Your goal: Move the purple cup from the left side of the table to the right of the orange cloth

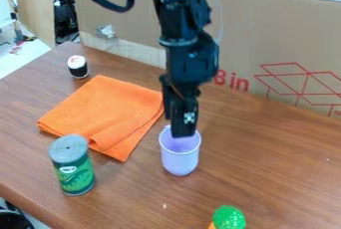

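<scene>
The black gripper (178, 123) hangs down from the top of the camera view, its tip over the mouth of a pale purple cup (180, 160). The cup stands upright on the wooden table, and the gripper's lower end overlaps its back rim; whether they touch I cannot tell. Left of the gripper lies a folded orange cloth (110, 111). A green can with a grey top (75, 173) stands upright in front of the cloth, left of the cup.
Behind the cloth is a small black and white jar (78, 67). A green and orange object (229, 218) is at the bottom edge. Brown cardboard (279, 49) stands along the back of the wooden table (266, 173), whose left edge slants down toward the front.
</scene>
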{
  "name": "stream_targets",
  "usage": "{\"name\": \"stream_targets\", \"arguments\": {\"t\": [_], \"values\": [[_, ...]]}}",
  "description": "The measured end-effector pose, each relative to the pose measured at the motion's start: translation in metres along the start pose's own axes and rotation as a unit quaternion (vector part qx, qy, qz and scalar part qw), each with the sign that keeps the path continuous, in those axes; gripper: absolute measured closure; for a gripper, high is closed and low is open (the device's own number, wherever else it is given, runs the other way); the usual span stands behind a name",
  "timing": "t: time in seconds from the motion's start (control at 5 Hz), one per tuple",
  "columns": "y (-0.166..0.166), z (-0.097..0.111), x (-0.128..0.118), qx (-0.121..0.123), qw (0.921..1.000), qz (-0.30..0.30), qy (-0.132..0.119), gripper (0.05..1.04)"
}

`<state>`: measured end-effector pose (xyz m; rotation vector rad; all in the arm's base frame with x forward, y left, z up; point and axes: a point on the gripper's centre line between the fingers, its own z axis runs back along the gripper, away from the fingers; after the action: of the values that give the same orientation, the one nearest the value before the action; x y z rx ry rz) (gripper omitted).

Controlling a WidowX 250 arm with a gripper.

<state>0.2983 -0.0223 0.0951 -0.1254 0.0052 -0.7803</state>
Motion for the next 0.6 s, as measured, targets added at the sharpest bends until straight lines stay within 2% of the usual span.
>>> {"name": "stream_targets", "arguments": {"t": [0.2,0.4,0.6], "values": [[0.017,0.029,-0.018,0.015,0.9979,0.030,-0.055,0.072],[0.046,0.041,-0.060,0.009,0.9906,0.092,-0.101,0.076],[0.074,0.050,-0.092,0.036,0.9823,0.175,-0.055,0.076]]}}
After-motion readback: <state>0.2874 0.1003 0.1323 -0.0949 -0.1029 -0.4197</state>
